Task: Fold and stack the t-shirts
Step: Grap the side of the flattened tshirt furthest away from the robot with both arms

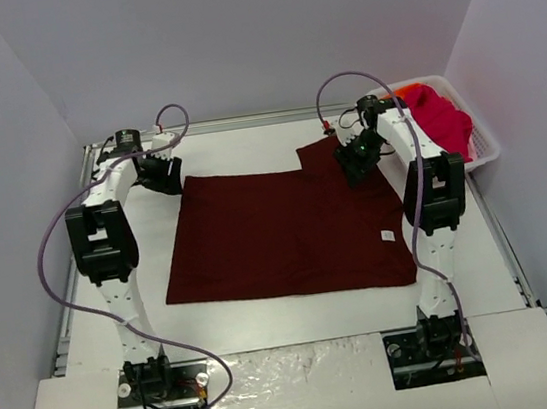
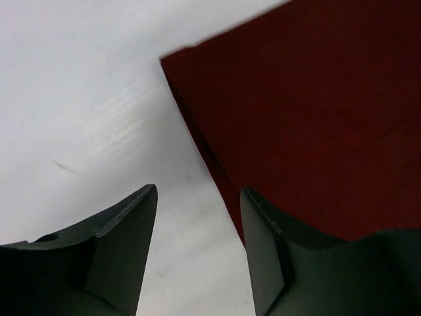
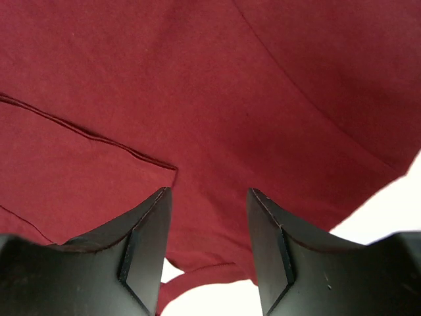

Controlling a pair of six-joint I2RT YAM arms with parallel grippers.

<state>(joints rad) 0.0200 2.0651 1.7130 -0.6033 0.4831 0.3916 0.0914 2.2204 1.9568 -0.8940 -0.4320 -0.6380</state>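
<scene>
The dark maroon t-shirt (image 1: 277, 234) is spread flat at the middle of the table (image 1: 245, 143). Its near edge is laid roughly parallel to the table's near edge, and a strip of bare white surface is left on every side. A small white label (image 1: 387, 236) is seen close to the shirt's right edge, toward its near right corner. A sleeve (image 1: 319, 153) is pushed out past the shirt's far edge.

The left gripper (image 1: 161, 174) is held just off the shirt's far left corner, over bare table. Its fingers are spread with nothing caught between them. In the left wrist view, the cloth's edge is seen running under one finger. Open surface is left toward the table's left edge.

The right gripper (image 1: 357, 163) is held over the far right part of the shirt, beside the sleeve. Its fingers are parted and no fold is pinched. A hemmed edge (image 3: 92, 138) is seen below it.

At the table's far right corner a white lattice basket (image 1: 488, 148) is placed, with a pink t-shirt (image 1: 440, 114) and an orange t-shirt (image 1: 409, 88) heaped in it.
</scene>
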